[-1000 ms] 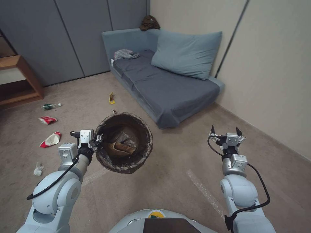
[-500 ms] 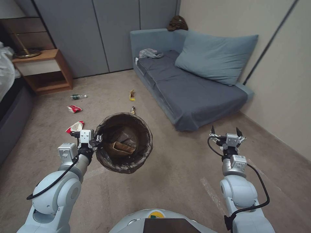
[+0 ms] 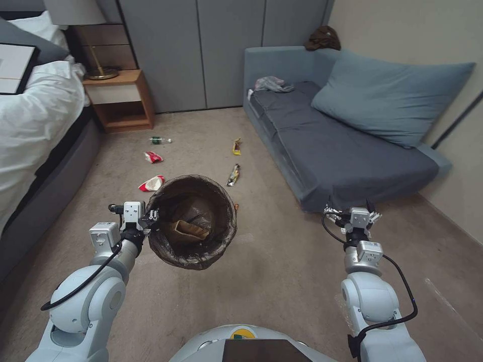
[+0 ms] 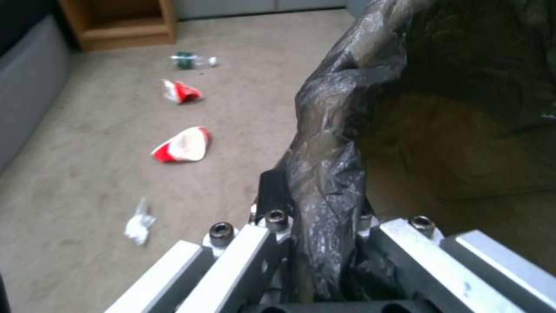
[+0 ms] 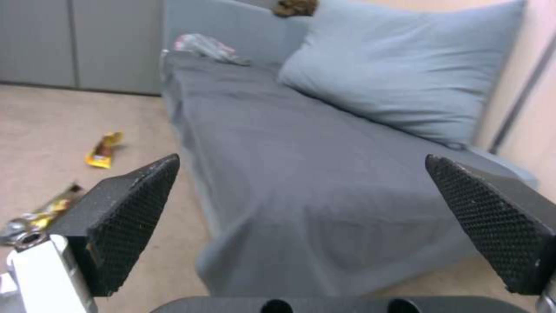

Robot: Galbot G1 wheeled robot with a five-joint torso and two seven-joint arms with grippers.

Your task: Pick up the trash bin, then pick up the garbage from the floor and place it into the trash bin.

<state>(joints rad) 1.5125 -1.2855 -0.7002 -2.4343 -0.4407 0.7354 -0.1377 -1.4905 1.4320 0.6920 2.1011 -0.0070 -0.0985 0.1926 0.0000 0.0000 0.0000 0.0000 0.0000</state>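
Left end effector [image 3: 153,217]: clamped on rim of round bag-lined trash bin [image 3: 221,239].
Right end effector [image 3: 350,206]: fingers apart, empty.

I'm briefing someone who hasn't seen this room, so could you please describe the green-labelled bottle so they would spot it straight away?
Start at the wooden nightstand beside the bed. On the carpet just in front of it lies the bottle, on its side. It is the farthest litter from the robot, clear with a green label, unlike the red-and-white crushed bowls nearer in.
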